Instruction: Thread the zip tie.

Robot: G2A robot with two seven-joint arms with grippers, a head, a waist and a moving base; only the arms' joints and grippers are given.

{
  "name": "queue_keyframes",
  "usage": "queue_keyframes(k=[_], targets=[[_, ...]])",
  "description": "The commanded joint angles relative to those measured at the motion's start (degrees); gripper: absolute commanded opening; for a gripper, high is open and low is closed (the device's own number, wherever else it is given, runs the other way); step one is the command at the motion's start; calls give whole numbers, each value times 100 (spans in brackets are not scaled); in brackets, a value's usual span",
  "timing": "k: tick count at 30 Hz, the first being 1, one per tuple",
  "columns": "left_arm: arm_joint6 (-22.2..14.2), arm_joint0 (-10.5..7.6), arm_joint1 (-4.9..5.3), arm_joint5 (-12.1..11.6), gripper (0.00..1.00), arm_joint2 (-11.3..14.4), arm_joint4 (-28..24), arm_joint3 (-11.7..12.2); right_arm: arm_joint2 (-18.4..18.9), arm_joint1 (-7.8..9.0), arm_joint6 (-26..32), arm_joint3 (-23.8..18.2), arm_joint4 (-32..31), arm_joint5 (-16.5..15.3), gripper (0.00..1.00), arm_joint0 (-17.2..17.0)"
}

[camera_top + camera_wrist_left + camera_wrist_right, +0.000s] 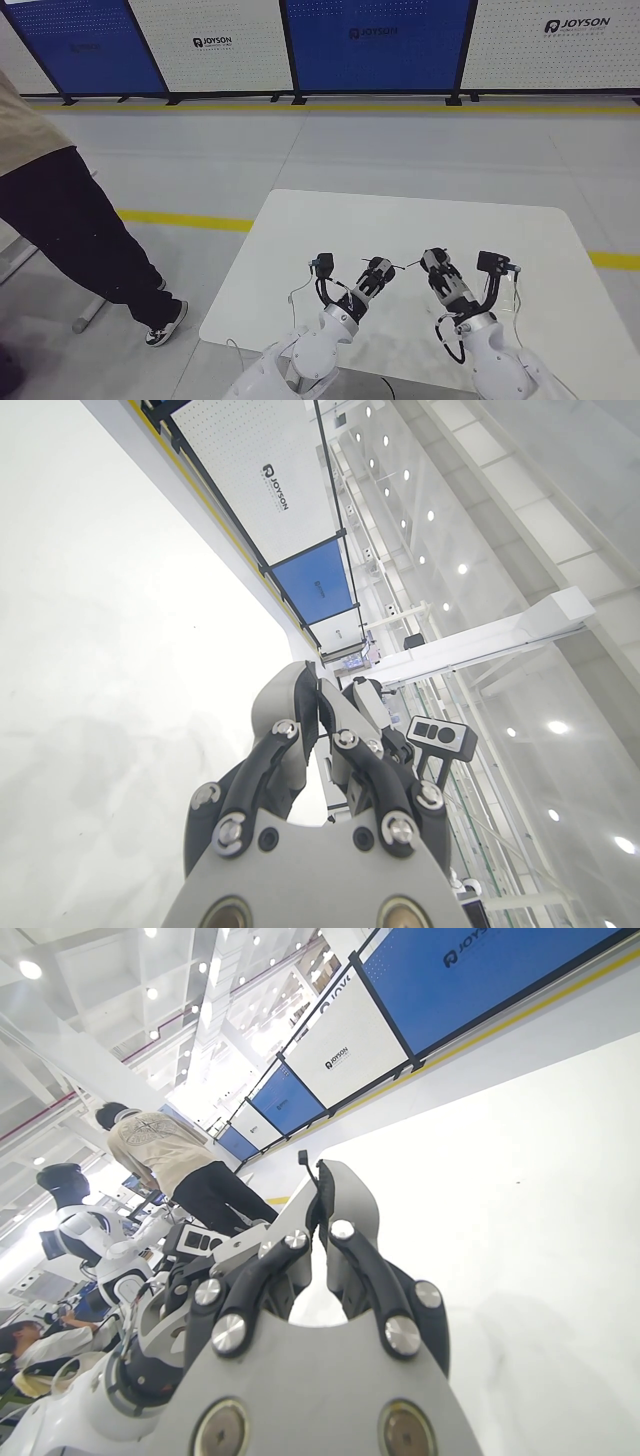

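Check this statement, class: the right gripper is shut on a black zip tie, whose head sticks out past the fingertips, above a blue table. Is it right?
Not quite. The table is white, not blue, as the right wrist view shows. The rest stands: the right gripper is shut on the black zip tie, whose head sticks out past the fingertips.

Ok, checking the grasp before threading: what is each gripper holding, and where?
Right gripper pinches the zip tie just below its head; left gripper seems to pinch a second, separate zip tie.
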Motion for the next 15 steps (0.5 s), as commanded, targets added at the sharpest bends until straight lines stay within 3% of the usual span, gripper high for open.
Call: queue_keyframes(k=[1, 15], targets=[[0, 0, 0, 0, 0, 0, 0, 0, 5, -8, 42, 8, -22, -2, 0, -4], [0, 0, 0, 0, 0, 0, 0, 0, 105, -75, 140, 50, -39, -92, 0, -34]])
